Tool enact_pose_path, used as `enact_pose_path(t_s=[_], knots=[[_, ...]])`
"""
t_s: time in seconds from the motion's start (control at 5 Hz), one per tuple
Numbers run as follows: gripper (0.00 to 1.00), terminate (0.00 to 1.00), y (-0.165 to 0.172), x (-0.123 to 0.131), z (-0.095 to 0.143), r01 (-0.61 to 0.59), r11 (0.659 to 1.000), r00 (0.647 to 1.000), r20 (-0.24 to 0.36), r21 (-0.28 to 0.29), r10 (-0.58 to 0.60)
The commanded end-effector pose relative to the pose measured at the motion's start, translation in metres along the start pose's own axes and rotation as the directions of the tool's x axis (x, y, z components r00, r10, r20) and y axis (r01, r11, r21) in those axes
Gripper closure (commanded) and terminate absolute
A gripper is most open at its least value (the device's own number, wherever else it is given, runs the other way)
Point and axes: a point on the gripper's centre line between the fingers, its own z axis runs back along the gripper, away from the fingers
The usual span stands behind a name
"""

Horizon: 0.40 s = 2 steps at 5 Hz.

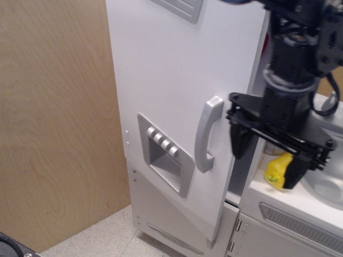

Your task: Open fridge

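The tall white fridge [161,69] fills the middle of the view. Its large door stands swung partly open toward me, with a dark gap along its right edge. The long silver handle [207,134] and the silver dispenser panel [165,154] with its buttons are in full view. My black gripper [265,160] hangs to the right of the door edge, clear of the handle, with its two fingers [237,140] spread wide apart and nothing between them.
A yellow toy pepper [278,170] lies on the white counter, partly behind my gripper. A grey sink [327,187] is at the right edge. A cabinet with a grey vent grille [300,227] sits below. A wooden wall [53,123] is at the left.
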Motion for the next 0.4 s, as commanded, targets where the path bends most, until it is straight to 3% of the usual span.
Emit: enact_pose_path(t_s=[0.0,0.2], knots=[[0.00,0.00,-0.021,0.042,0.007,0.007,0.999,0.999,0.049,-0.039,-0.005],[0.00,0.00,-0.014,0.061,0.008,0.002,1.000,0.995,0.105,0.002,-0.002]])
